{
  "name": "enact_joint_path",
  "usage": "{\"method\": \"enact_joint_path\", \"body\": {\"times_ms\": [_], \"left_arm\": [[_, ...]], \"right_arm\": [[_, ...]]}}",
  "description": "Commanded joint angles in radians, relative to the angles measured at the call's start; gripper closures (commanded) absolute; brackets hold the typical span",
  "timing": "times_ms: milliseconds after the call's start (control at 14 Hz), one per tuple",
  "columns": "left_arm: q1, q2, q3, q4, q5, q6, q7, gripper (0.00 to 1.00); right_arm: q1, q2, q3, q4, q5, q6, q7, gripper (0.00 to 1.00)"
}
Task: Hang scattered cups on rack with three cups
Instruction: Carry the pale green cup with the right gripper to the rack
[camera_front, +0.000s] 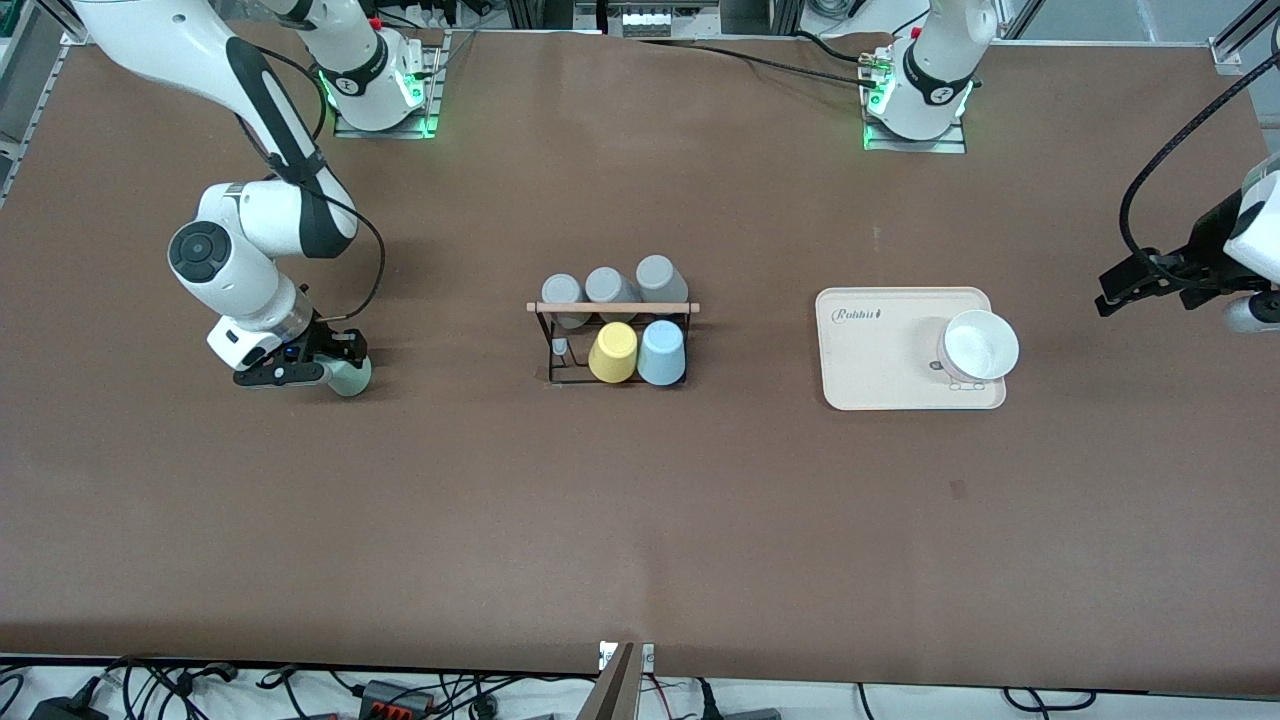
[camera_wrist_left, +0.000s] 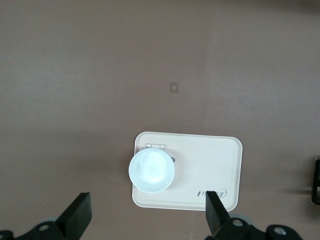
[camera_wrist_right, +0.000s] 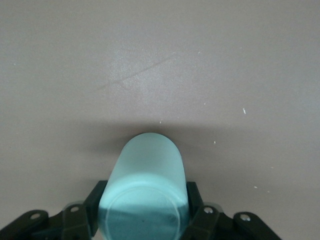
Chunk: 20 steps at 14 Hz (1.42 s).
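Observation:
The pale sage green cup (camera_front: 352, 378) stands upside down near the right arm's end of the table. My right gripper (camera_front: 335, 368) is shut on it, and in the right wrist view the fingers (camera_wrist_right: 197, 207) press both sides of the cup (camera_wrist_right: 147, 172). The black wire rack (camera_front: 612, 308) with its wooden rod stands mid-table. The light blue cup (camera_front: 662, 352) hangs upside down on its front row. My left gripper (camera_front: 1112, 290) is open and empty, up in the air at the left arm's end of the table; its fingers (camera_wrist_left: 215, 215) stand wide apart.
The rack also holds a yellow cup (camera_front: 613, 352) beside the blue one and three grey cups (camera_front: 608, 287) in its back row. One front peg (camera_front: 560, 350) is bare. A cream tray (camera_front: 880, 350) with a white bowl (camera_front: 980, 345) lies toward the left arm's end.

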Motion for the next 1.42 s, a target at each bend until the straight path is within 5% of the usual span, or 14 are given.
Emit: {"method": "enact_joint_path", "body": {"times_ms": [0,427,641,1353], "left_arm": [[0.007,-0.001,-0.004,0.016,-0.008,-0.021,0.020,0.00],[-0.007,-0.002,0.000,0.016,-0.010,-0.017,0.020,0.00],[-0.056,-0.002,0.049,0.014,-0.010,-0.011,0.020,0.00],[-0.068,-0.019,0.045,0.008,-0.008,-0.039,0.020,0.00]], "right_arm": [[0.003,-0.087,0.002,0.007,0.009,-0.071,-0.013,0.94],[0.011,-0.181,0.138,0.226,0.011,-0.413,0.238,0.94],[0.052,-0.172,0.210,0.282,0.009,-0.432,0.470,0.94],[0.264,-0.053,0.216,0.470,-0.004,-0.435,0.884,0.94]]}}
